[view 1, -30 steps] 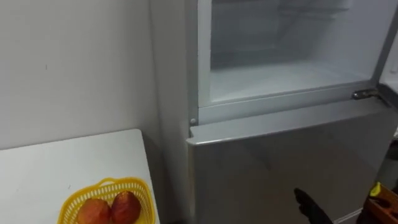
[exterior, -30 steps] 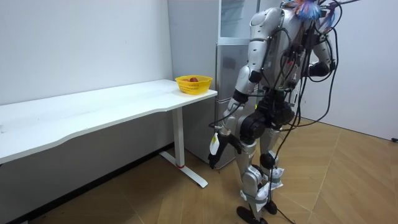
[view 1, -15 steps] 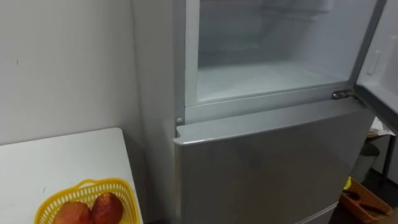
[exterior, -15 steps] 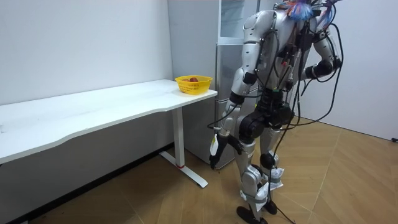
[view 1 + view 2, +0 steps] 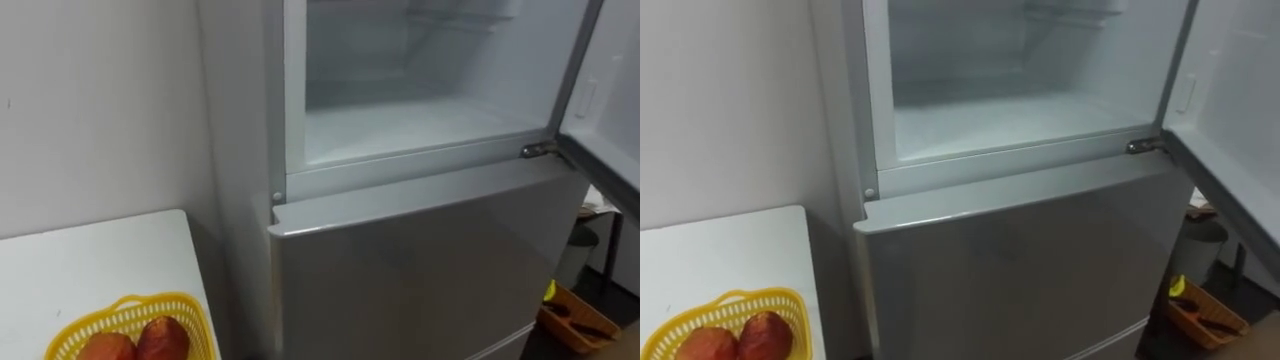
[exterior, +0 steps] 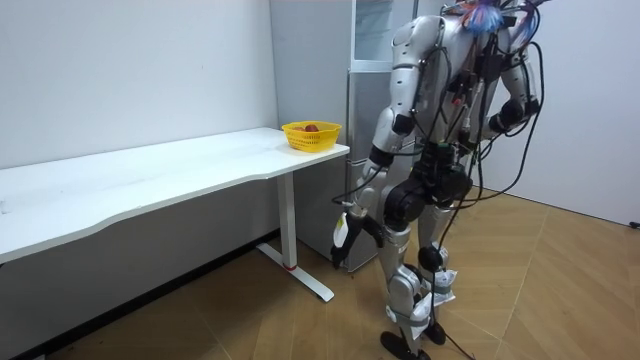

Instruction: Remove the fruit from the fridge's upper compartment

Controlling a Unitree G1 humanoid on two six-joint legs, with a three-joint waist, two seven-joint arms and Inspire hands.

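Observation:
The upper fridge compartment (image 5: 420,120) stands open in front of me, with a bare white floor and wire shelves higher up at the back. I see no item on its floor. Its door (image 5: 605,110) is swung out to my right. In the room view I stand upright facing the fridge (image 6: 365,90). My left hand (image 6: 340,243) hangs by my thigh, fingers relaxed and holding nothing. My right hand (image 6: 497,116) is raised at chest height with the elbow bent.
The grey lower fridge door (image 5: 410,270) is closed. To my left a white table (image 5: 90,260) carries a yellow basket (image 5: 130,312) with two red-orange fruits (image 5: 160,340). An orange box (image 5: 570,320) sits on the floor at lower right.
The eye view has swung right, so fridge and basket sit further left in the picture. A dark hand at the lower right a second ago has left the eye view.

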